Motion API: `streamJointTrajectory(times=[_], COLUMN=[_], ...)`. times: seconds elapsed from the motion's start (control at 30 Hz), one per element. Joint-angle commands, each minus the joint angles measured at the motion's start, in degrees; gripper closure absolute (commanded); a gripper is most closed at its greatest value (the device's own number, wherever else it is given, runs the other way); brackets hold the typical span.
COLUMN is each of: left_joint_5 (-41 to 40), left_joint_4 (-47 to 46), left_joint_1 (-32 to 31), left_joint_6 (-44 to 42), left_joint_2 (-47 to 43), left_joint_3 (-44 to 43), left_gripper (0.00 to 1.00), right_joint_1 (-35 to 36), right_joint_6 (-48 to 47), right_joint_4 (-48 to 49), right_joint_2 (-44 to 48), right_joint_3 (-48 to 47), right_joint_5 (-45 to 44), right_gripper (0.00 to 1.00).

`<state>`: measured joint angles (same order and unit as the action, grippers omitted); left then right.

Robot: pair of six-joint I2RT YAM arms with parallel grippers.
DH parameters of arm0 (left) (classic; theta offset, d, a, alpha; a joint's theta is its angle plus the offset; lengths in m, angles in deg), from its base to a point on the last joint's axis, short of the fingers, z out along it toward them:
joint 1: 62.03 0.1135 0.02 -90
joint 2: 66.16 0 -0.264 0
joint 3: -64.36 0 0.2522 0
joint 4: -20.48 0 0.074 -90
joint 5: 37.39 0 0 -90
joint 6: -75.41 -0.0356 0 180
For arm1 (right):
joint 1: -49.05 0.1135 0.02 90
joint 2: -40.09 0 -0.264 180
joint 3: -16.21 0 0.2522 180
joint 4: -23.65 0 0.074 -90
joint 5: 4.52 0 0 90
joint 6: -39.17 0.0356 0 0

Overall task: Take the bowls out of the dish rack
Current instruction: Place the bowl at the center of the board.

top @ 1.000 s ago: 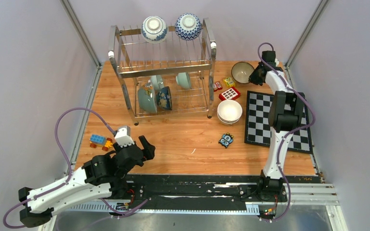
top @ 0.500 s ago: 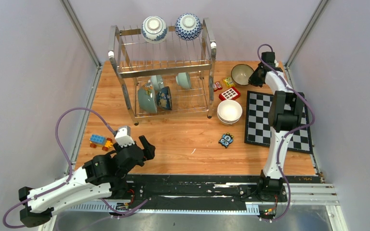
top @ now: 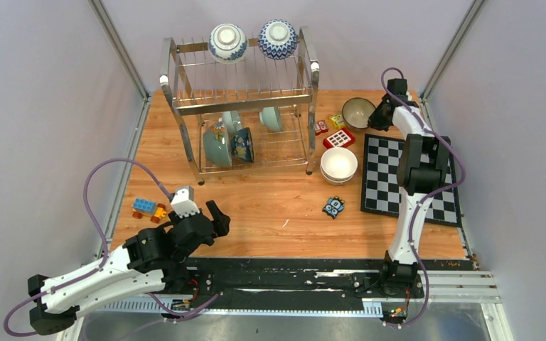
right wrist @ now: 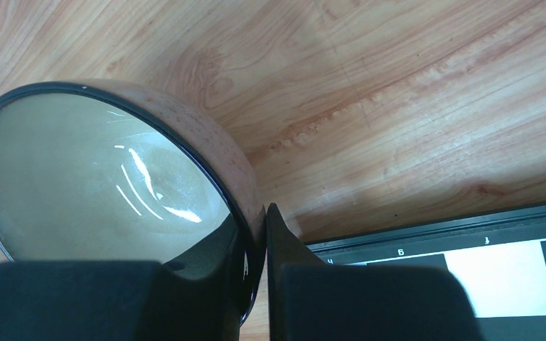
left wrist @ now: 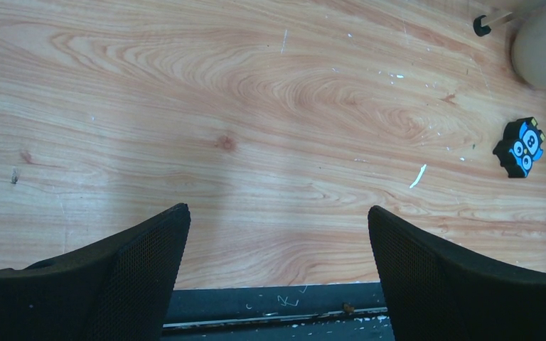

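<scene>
Left gripper (left wrist: 277, 213): closest to me, at the near-left of the table (left wrist: 185, 106). Its jaws stand wide apart over bare wood and carry nothing.
Near clutter: an owl block (top: 334, 207) lies mid-table, and some toy blocks (top: 148, 207) sit by the left edge. Neither is in my way.
White bowls (top: 338, 164): already out of the rack, stacked on the wood just left of the chessboard (top: 409, 177).
Dish rack (top: 242, 104): straight ahead of the left arm at the far-left of the table, its long side running left to right.
Lower tier: several bowls stand on edge, among them a celadon bowl (top: 217, 148) with a dark patterned bowl (top: 242, 144) leaning against it. Two more pale ones sit behind them.
Right gripper (right wrist: 257, 234): far right, past the chessboard's far edge. It is pinched narrow on the rim of the brown bowl (right wrist: 99, 170), one finger inside and one outside.
Brown bowl: mouth up and low over the wood. I cannot tell whether its foot has touched down.
Top tier: two blue-and-white bowls (top: 227, 41) sit upside down at the very back, side by side.
What the move turns on: the rack lies to the right gripper's left, beyond the red tile (top: 338, 138). My read is that this bowl must be let go here first. The idle left arm faces the lower tier head-on.
</scene>
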<state>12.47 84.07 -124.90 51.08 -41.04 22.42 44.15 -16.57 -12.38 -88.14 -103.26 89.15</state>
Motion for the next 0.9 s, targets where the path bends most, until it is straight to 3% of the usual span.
streamJointTrajectory(times=[0.0,0.1,0.47,0.87], left_joint_5=[-0.3,-0.2,-0.3,-0.2], left_joint_4=[0.0,0.2,-0.8,-2.0], left_joint_1=[-0.3,-0.3,-0.3,-0.3], left_joint_6=[1.6,1.8,1.9,1.3], left_joint_2=[0.4,0.3,0.9,3.1], left_joint_3=[-0.8,-0.7,-0.5,-1.0], left_gripper=[0.04,0.04,0.04,0.04], right_joint_1=[-1.4,-1.9,-3.5,-3.5], right_joint_6=[-0.4,-0.6,-1.2,-1.3], right_joint_4=[0.6,0.5,-1.3,-1.2], right_joint_2=[0.2,0.4,-0.1,-1.4], right_joint_3=[1.2,1.3,-1.6,-2.3], right_joint_5=[0.5,0.6,0.8,3.6], right_gripper=[0.92,0.94,0.85,0.53])
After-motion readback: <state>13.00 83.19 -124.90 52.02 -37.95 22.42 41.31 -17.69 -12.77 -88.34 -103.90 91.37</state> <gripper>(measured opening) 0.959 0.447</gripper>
